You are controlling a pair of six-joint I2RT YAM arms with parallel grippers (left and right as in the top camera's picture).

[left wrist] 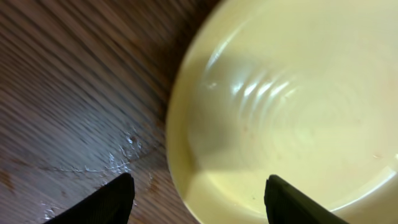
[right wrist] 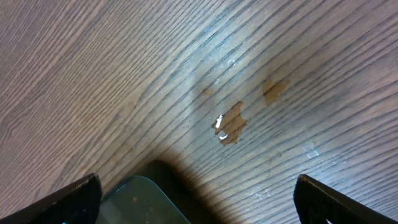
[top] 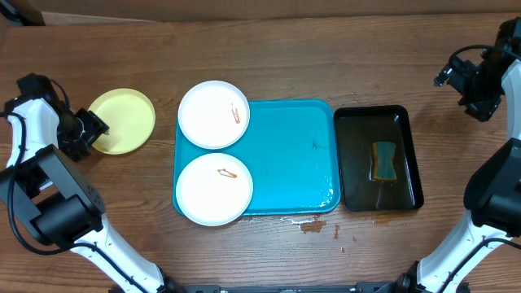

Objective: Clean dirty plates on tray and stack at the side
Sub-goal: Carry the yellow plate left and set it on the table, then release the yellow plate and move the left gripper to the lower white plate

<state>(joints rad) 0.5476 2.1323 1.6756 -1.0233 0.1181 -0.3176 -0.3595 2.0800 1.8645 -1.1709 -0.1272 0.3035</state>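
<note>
Your left gripper [top: 94,128] stands open astride the rim of the yellow plate [top: 122,120], which sits on the table [top: 269,49] beside the tray [top: 293,155]. Lift carelessly and a finger may drag it. Two smeared white plates [top: 213,115] overhang the tray's edges and could tip. Your right gripper [right wrist: 198,198] hangs open, empty. The left wrist view crops most of the yellow plate.

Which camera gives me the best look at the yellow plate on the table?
The overhead view: it shows nearly the whole yellow plate, lying on the table to the left of the tray. The left wrist view shows only a close, slightly blurred part of its rim and inside. The right wrist view does not show it.
</note>
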